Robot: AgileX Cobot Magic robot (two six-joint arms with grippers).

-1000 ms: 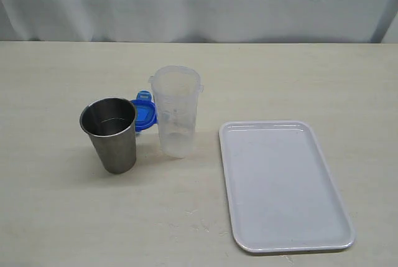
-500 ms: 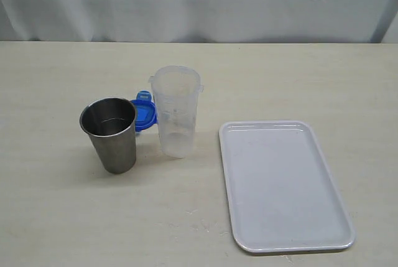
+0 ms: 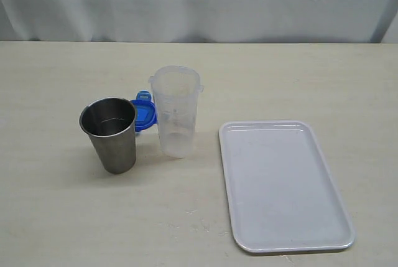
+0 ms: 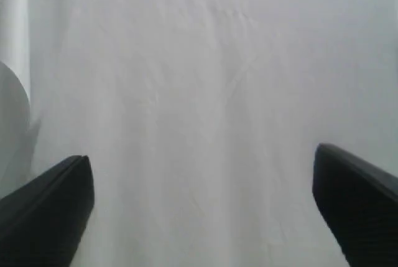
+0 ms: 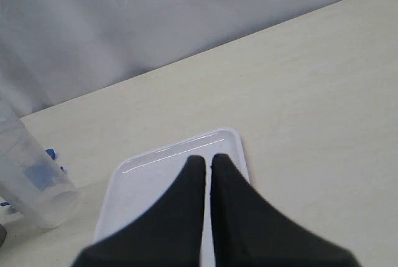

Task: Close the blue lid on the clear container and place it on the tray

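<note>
The clear container (image 3: 176, 111) stands upright and uncovered near the table's middle; it also shows at the edge of the right wrist view (image 5: 31, 177). The blue lid (image 3: 144, 113) lies flat on the table behind it, half hidden by the steel cup. The pale tray (image 3: 280, 183) lies bare to the right. Neither gripper appears in the exterior view. My left gripper (image 4: 202, 195) is open, its black fingers (image 4: 53, 208) wide apart, facing only white cloth. My right gripper (image 5: 208, 162) is shut with nothing in it, facing the tray (image 5: 149, 186).
A grey stainless steel cup (image 3: 111, 134) stands upright left of the container, touching or nearly touching the lid. White cloth (image 3: 199, 2) hangs behind the table's far edge.
</note>
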